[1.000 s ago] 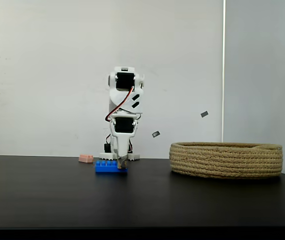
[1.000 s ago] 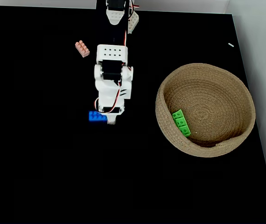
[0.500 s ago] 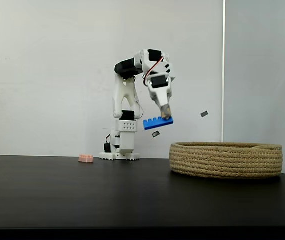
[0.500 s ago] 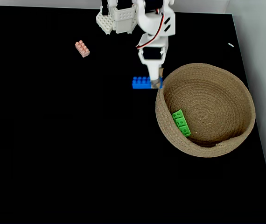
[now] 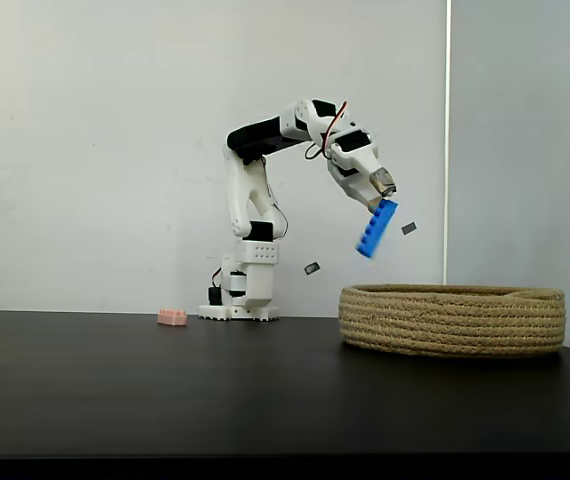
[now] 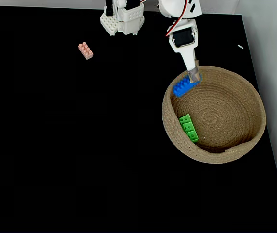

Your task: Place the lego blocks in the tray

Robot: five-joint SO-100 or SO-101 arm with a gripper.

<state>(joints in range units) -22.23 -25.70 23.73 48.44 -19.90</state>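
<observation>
Tabletop [image 6: 56, 160]: black, bare in the near part; nothing there to avoid.
Tray [image 6: 248, 145]: coiled rope basket toward the right in both fixed views; near wall slightly sagged in the top-down fixed view.
Green brick [image 6: 188, 128]: already inside the tray, lying left of centre on the basket floor.
Blue brick [image 6: 181, 88]: coming free of the opening fingers, hanging tilted, low end down; in the side-on fixed view [image 5: 376, 229] well above the rim, in the top-down view over the tray's far-left inner edge.
Gripper [image 6: 194, 76]: opening at the blue brick's upper end, pointing down toward the tray; seen side-on [image 5: 383, 186] above the tray's left part.
Step in hand: release of the blue brick into the tray.
Doing it well: open wide enough to let the brick go cleanly, since it hangs close to the rim; keep off the green brick.
Pink-orange brick [image 6: 85, 50]: on the tabletop, far left near the arm's base [image 6: 121, 20], well apart from the tray; likely next to fetch.
</observation>
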